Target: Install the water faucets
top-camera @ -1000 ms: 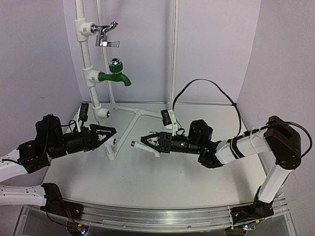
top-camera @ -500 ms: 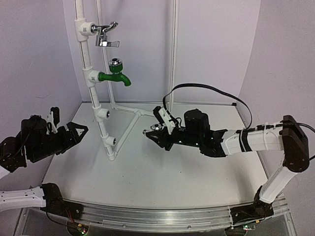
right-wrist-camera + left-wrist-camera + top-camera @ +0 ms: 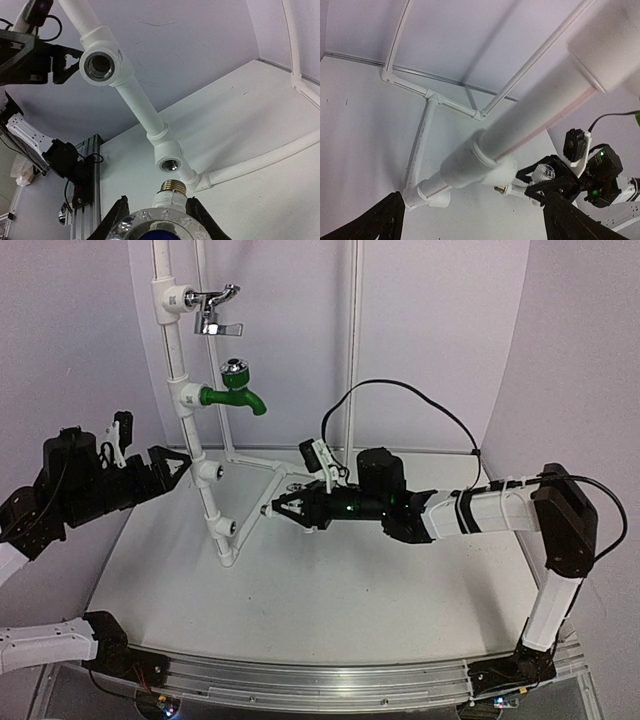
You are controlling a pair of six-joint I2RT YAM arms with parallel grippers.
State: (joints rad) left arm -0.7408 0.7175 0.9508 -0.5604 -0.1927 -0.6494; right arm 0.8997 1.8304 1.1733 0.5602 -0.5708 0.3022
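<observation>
The right tool [image 3: 290, 508] was clamped on a faucet [image 3: 167, 197], thread pointing at the pipe's [image 3: 205, 495] lower socket [image 3: 171, 164], not touching; the left tool [image 3: 178, 462] stood apart beside the pipe.

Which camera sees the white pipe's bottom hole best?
The right wrist view: the bottom hole faces it, open. The top view shows it tiny; the left wrist view sees only the pipe from behind.
</observation>
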